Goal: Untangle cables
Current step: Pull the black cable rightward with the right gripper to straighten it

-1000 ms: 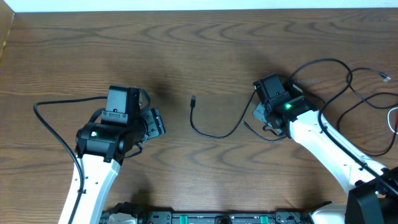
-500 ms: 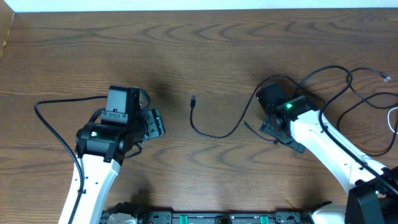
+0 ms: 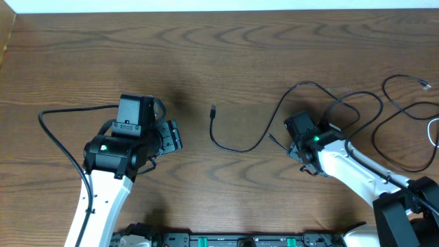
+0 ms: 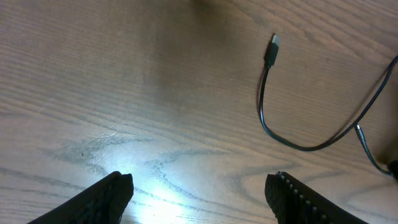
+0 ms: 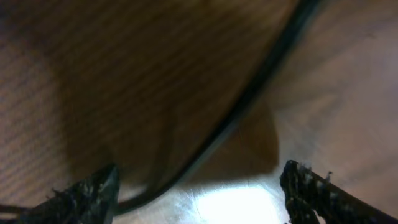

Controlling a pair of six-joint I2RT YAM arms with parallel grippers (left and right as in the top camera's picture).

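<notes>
Cables (image 3: 304,84) lie across the right half of the tabletop (image 3: 206,48). One black cable (image 3: 233,149) curves out to mid-tabletop and ends in a small plug (image 4: 272,45). The other black loops and a white cable (image 3: 433,130) crowd the right edge. The right claw (image 5: 199,186) sits low over the wood with its fingers spread, and a dark cord (image 5: 249,102) runs between them unpinched. The left claw (image 4: 199,193), toward the left edge, is spread wide and holds nothing.

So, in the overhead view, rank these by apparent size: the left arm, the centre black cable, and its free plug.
1. left arm, clearly largest, though it sits nearer the camera.
2. centre black cable, long but thin.
3. plug, a tiny tip.
</notes>
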